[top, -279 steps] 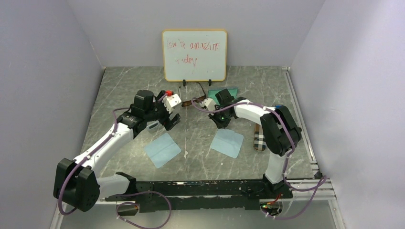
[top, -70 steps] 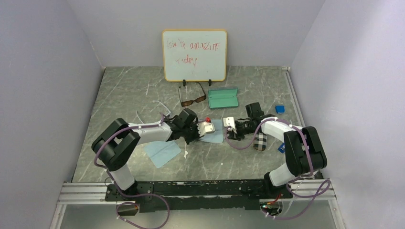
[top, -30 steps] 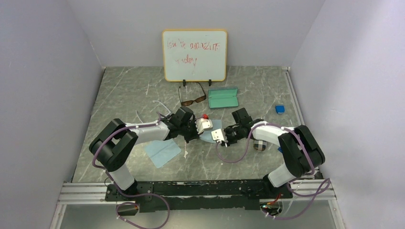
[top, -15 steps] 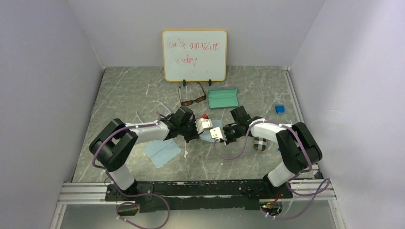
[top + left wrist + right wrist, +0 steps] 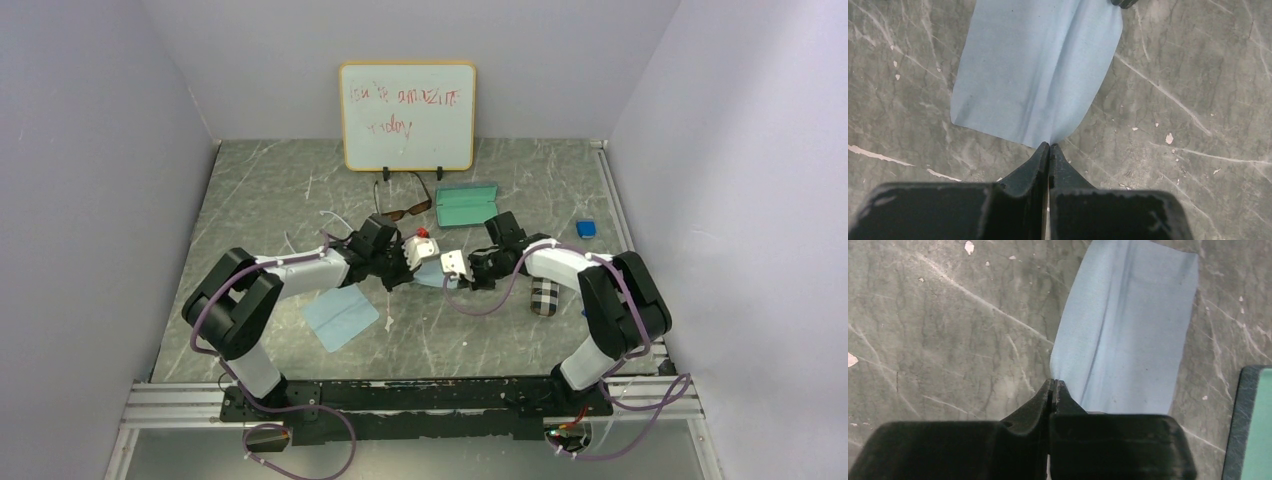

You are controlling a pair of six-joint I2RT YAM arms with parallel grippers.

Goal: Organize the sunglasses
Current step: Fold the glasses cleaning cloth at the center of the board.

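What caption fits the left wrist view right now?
Left gripper shut on a corner of the blue cloth, over the marbled table.

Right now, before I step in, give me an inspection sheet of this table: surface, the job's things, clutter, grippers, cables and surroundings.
Surface: grey marbled table, flecked with small pale chips.
Job's things: brown sunglasses lie at the foot of the whiteboard; a second pair, with pale temples, is partly hidden under the left arm.
Clutter: green case, plaid case, spare blue cloth, small blue thing.
Grippers: left gripper and right gripper are both shut, each pinching an opposite end of the held blue cloth.
Cables: purple cables loop along both arms and under the front rail.
Surroundings: lilac walls on three sides; whiteboard with red writing at the back.
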